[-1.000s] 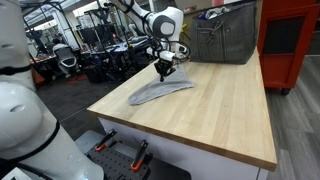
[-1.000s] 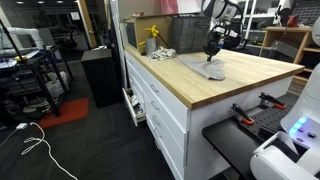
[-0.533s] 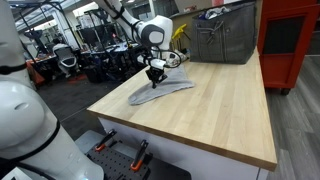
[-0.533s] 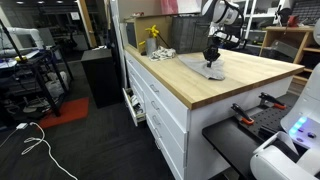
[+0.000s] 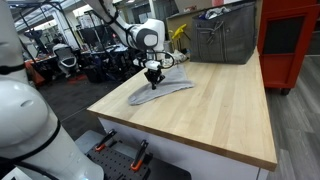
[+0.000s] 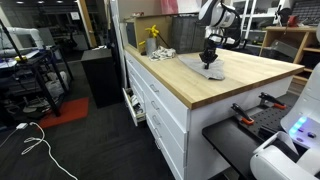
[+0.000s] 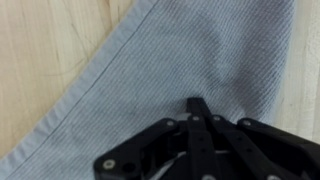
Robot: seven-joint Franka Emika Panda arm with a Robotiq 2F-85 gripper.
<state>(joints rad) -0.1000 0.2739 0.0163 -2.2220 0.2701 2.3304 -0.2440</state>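
the gripper [image 5: 152, 81] presses down on the grey cloth [image 5: 168, 91], which lies flat and unlifted on the wooden tabletop [image 5: 220, 115], its fingers drawn fully together, though any pinch of fabric cannot be told.

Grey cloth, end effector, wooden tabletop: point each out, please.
grey cloth [image 7: 150, 60], wrist view, flat middle of the fabric.
end effector [image 5: 152, 82], in an exterior view, between its fingertips.
wooden tabletop [image 5: 215, 110], in an exterior view, bare wood surface.
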